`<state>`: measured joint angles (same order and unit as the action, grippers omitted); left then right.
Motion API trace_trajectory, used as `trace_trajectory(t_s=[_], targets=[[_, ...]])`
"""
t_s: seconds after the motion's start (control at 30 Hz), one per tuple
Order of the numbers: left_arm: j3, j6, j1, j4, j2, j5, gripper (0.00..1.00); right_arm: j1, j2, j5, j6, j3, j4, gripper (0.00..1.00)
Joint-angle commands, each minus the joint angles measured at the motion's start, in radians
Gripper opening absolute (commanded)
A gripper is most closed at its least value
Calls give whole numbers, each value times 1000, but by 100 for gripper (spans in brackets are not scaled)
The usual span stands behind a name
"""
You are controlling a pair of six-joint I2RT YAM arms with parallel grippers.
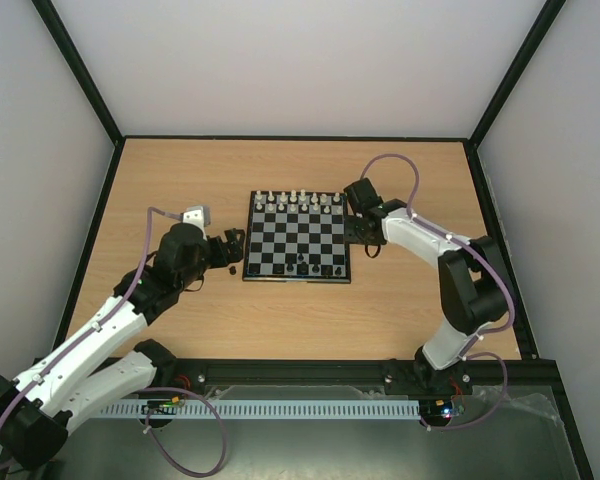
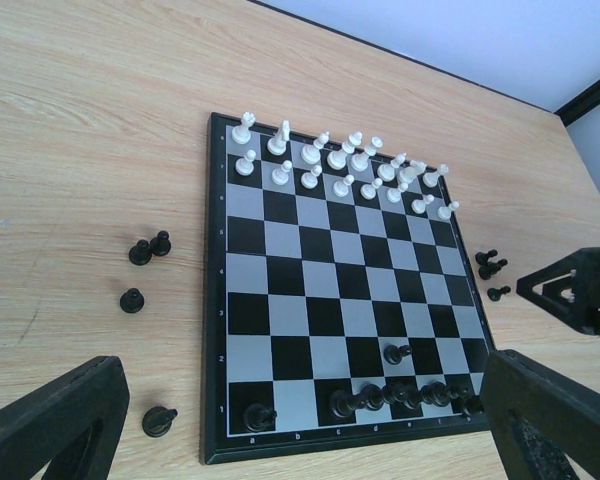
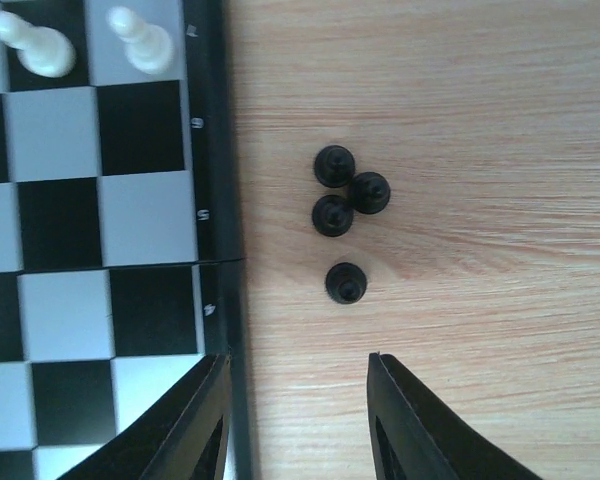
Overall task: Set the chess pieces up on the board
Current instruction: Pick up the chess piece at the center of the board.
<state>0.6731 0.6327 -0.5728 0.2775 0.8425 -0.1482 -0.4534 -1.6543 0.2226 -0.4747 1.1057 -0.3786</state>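
I am working over a pale wood-grain worktop (image 1: 180,180), boxed in by plain whitish walls (image 1: 280,60) and a black frame (image 1: 80,70), with a dark rail (image 1: 310,372) along its near edge. The board (image 1: 298,236) lies flat about the middle of the worktop, square to its edges. White pieces (image 2: 340,165) fill the two rows toward the far edge. A line of black pieces (image 2: 400,395) stands in the row toward the near edge, bunched in its right half, with a lone black piece (image 2: 257,416) near the other end and a single pawn (image 2: 397,353) one row up. Four loose black pieces (image 2: 131,299) stand on bare wood between the board and the left edge. A cluster of four (image 3: 345,200) stands just beside the board toward the right edge, three packed together and one close by; I cannot name their kinds from above. The left end effector (image 2: 300,400) hovers off the board's left side with its fingers (image 2: 50,420) spread wide and nothing between them. The right end effector (image 3: 298,400) hangs over the wood at the board's right border, parted a moderate way and empty, the cluster just beyond its tips. From overhead, the right arm's wrist (image 1: 365,195) hides the board's far right corner.
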Motion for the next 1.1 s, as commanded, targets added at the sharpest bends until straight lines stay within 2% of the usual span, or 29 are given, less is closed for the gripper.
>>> trace_trajectory(t_s=[0.0, 0.4, 0.9, 1.07], targets=[[0, -1, 5, 10, -27, -7, 100, 33, -62, 24, -1, -3, -3, 39], [2, -5, 5, 23, -37, -16, 99, 75, -144, -16, 10, 31, 35, 32], [-1, -4, 6, 25, -40, -19, 100, 75, -176, -27, 11, 47, 36, 6], [-4, 0, 5, 23, -39, -16, 100, 75, -132, -23, 12, 32, 19, 2]])
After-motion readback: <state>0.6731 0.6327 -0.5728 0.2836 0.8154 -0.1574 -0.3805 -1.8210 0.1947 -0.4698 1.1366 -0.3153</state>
